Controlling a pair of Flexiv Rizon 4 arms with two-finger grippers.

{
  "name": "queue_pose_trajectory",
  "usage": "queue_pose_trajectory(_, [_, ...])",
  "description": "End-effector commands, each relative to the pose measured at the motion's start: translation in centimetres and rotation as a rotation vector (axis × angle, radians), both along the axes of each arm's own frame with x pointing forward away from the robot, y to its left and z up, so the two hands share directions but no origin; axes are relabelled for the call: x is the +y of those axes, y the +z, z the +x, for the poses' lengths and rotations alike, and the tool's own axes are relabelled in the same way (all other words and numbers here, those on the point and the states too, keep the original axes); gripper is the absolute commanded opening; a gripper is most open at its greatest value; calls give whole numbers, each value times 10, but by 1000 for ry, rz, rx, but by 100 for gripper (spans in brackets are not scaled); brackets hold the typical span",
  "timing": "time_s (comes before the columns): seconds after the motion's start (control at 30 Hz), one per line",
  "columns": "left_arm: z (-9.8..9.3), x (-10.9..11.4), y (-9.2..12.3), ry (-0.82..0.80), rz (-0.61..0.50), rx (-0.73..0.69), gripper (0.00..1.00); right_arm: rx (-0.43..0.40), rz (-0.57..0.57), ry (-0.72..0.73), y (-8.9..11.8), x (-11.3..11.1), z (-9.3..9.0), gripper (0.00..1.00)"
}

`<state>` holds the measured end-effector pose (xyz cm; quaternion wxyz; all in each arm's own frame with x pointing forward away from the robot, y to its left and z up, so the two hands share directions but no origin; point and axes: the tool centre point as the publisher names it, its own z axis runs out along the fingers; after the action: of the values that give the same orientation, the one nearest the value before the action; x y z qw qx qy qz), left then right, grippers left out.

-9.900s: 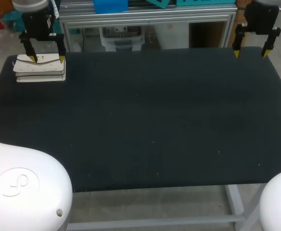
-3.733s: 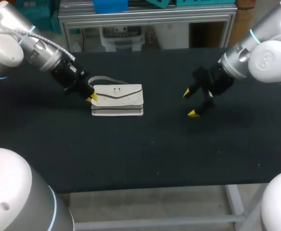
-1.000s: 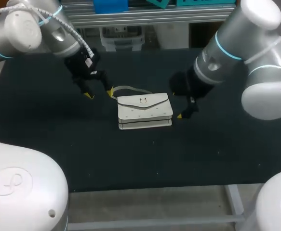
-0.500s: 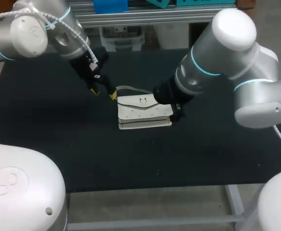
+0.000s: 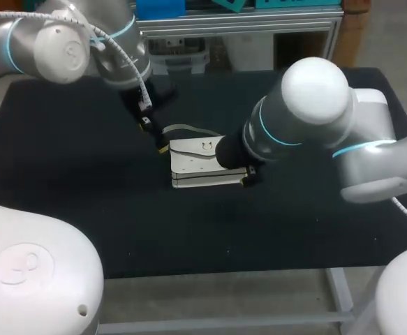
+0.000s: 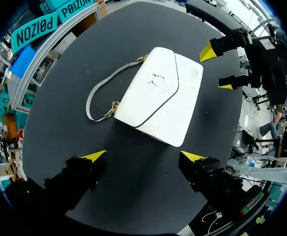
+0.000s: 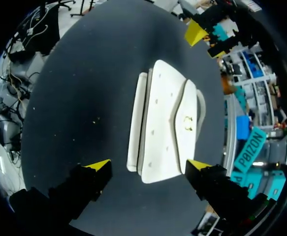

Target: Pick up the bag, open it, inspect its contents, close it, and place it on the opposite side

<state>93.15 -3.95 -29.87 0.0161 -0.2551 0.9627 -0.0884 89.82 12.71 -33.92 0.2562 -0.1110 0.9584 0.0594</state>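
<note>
Pick-up step done: the bag is not yet opened.
Right tool (image 7: pixel 148 166), wide open and empty, straddles the 3 o'clock end of the closed bag (image 5: pixel 200 162) in the middle of the surface (image 5: pixel 294 230). Left tool (image 6: pixel 143 156), also open and empty, hangs at the bag's 10 o'clock. The next move is probably to grip the bag and open it.

A dark, matte tabletop (image 5: pixel 273 230) with rounded corners fills most of the head view, its surface dotted with a few tiny pale specks (image 5: pixel 230 252), and it rests on a pale metal frame (image 5: pixel 339 292) whose front leg and crossbar show beneath its near edge.
</note>
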Motion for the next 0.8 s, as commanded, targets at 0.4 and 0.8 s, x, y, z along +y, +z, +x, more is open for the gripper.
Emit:
queue_pose_trajectory(0.4, [-17,-7,-8,-370,-17,-209,100,-136,7,-1,-15,7,23,98])
queue_pose_trajectory(0.8, [-14,-4,-18,-442,-44,-227,100,-163,-29,-13,-24,14,42,78])
